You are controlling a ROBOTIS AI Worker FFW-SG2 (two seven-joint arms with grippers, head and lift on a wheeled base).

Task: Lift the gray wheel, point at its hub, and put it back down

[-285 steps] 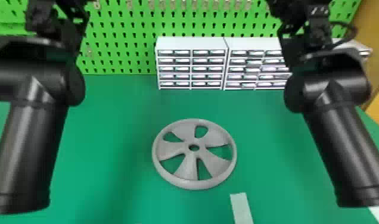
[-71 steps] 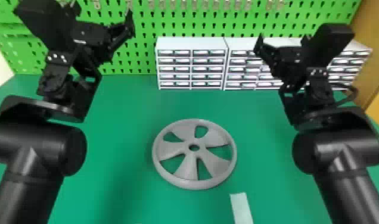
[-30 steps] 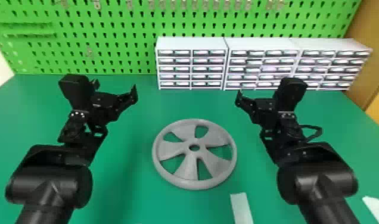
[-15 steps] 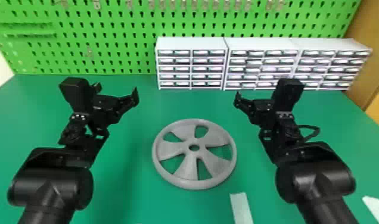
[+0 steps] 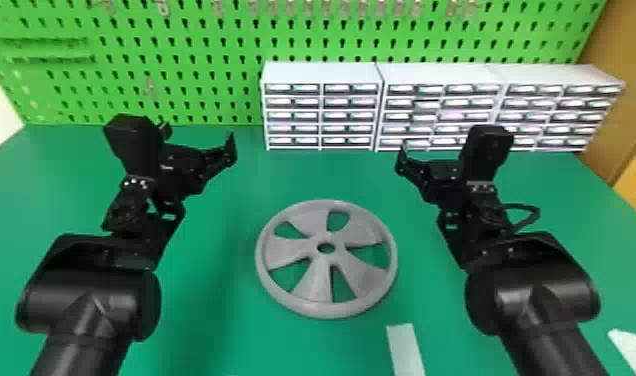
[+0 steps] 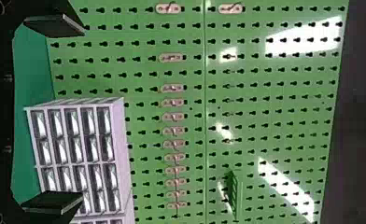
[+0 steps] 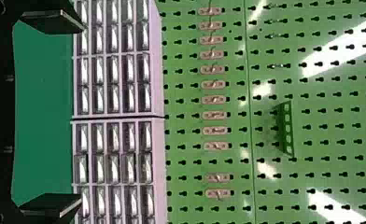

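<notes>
While wheel (image 5: 322,261) lies between left end effector (image 6: 83,114) and right end effector (image 7: 82,113), fingers apart on each, progress judged 0/3: lift, point, set-down remain.

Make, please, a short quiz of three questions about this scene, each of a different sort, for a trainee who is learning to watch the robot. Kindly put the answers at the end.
1. How does the wheel lie?
A) Upright on its rim
B) Flat on the table
C) Leaning on a box
2. True or false: the left gripper and the right gripper are both open, with nothing held between their fingers.
3. Fill in the missing word: the white drawers stand in front of the green ____.

Key: 1. B; 2. true; 3. pegboard
</notes>
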